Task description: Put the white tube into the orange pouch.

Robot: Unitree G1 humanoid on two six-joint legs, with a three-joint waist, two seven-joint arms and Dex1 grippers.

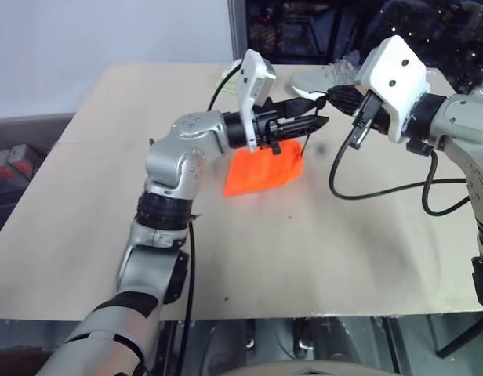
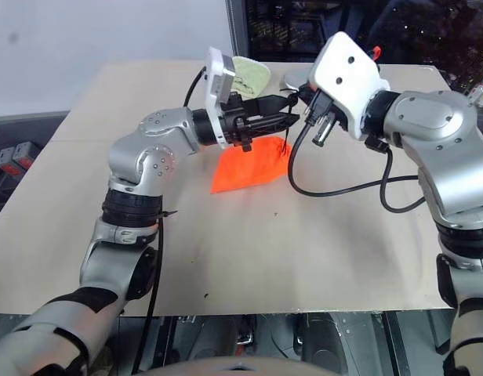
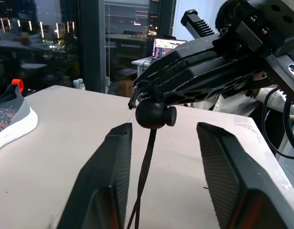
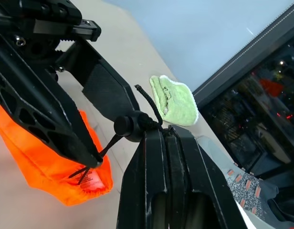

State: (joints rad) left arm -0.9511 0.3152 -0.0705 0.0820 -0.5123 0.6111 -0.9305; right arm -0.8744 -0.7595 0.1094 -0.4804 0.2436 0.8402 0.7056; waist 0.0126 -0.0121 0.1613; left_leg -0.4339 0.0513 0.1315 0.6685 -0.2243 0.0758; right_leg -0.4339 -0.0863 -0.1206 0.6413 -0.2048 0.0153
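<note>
Up above the tabletop, both arms meet over the orange pouch, which lies flat on the table, mouth toward the grippers. The right gripper has its two black fingers pressed fully together, pinching the thin dark cord right at its round black toggle; the cord runs taut from there down to the pouch's mouth. The left gripper points across toward the right one, its fingers parted about halfway with nothing between them but the cord passing through the gap untouched. In the right wrist view the left gripper's lower finger tip sits at the pouch's opening, where the cord ends gather. Behind the grippers, a pale green folded cloth lies near the table's far edge, with a grey shoe just beside it. Whether the white tube is anywhere on the table cannot be told.
</note>
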